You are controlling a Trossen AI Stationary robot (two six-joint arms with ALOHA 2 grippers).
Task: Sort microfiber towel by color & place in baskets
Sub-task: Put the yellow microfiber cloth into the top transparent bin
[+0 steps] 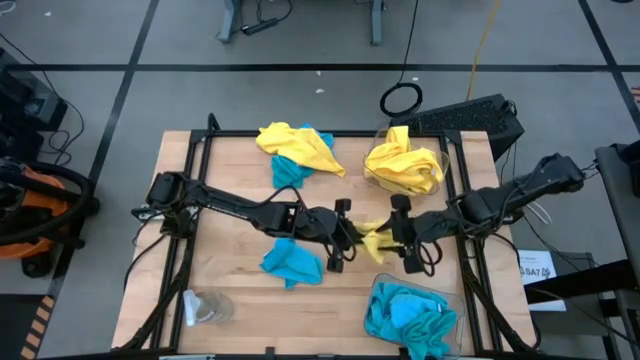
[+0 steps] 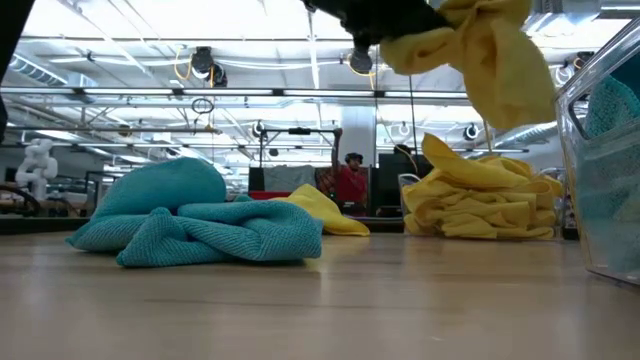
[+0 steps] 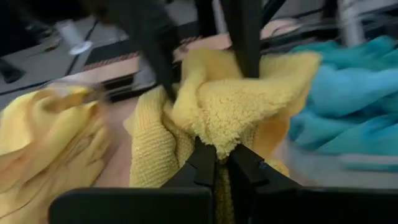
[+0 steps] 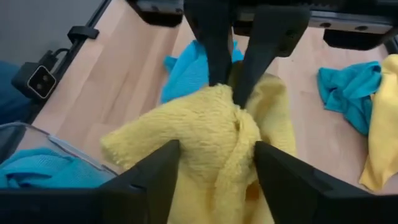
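A yellow microfiber towel hangs lifted above the table's middle, with my left gripper shut on it. My right gripper faces it from the right, open, one finger on each side of the same towel. A turquoise towel lies crumpled on the wood near the left gripper. A mixed yellow and turquoise heap lies at the far edge. One basket at the far right holds yellow towels. Another basket at the near right holds turquoise ones. My left gripper pinches a bunched fold of the yellow towel between its two fingers, coming from the table's left and slanting a little downward. The towel is lifted clear of the table and hangs in loose folds. My right gripper's fingers flank the towel's free bulk; I cannot tell whether they touch it.
A small clear round glassy object lies at the near left corner. A black metal frame runs along the table's edges. A keyboard and a cable loop lie beyond the far right corner. Bare wood shows at the left.
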